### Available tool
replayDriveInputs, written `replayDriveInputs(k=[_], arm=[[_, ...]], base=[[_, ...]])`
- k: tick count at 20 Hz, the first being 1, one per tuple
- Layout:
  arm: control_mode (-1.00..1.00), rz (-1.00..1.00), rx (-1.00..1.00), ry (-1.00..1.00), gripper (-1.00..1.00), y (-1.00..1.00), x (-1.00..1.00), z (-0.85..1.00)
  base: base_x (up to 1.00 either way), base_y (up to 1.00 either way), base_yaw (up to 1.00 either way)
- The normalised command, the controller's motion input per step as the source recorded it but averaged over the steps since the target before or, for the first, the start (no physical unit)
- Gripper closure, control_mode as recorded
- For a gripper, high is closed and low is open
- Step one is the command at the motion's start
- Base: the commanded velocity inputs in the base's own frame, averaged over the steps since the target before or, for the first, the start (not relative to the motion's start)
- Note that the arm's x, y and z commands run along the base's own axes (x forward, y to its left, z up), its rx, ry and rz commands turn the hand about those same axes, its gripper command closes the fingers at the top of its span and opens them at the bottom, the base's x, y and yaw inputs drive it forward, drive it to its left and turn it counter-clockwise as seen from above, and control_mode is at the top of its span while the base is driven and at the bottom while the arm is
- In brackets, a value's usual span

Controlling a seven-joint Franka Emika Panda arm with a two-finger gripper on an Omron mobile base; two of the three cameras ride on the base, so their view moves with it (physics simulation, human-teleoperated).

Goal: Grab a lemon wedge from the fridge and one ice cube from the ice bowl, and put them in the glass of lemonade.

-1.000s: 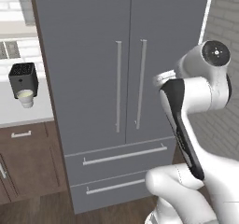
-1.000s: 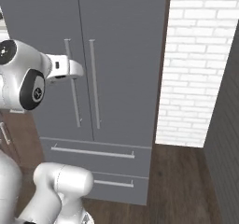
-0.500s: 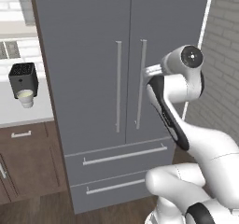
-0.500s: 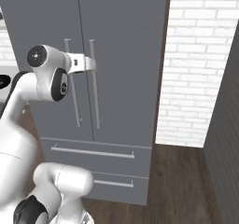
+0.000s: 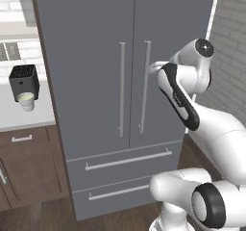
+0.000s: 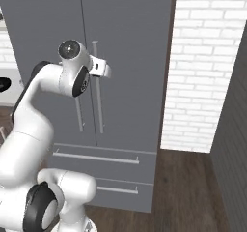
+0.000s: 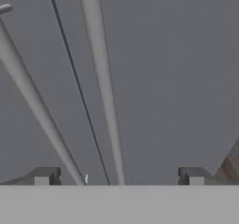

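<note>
Straight ahead of the wide-open, empty gripper [image 7: 119, 181]: tall matte grey fridge [image 5: 96, 28], doors shut, slim vertical handles [image 7: 100, 78] between the fingertips, nearer than half a second ago.

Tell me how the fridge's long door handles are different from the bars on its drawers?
The door handles stand upright, side by side by the middle seam of the fridge. The drawer bars lie flat, one above the other. The door handles sit high up; the drawer bars sit low, near the floor. Both are slim and pale grey.
</note>
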Motion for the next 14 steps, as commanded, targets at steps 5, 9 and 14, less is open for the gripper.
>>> replayDriveInputs(k=[5,9,14], arm=[[-1.00,-0.02,-0.12,0.37,-1.00,0.18,0.42,-0.03],[-1.00,-0.03,0.00,0.03,-1.00,0.18,0.34,-0.51],[-1.00,0.00,0.00,0.00,-1.00,0.27,0.54,-0.65]], base=[[0.00,0.00,0.00],[0.00,0.00,0.00],[0.00,0.00,0.00]])
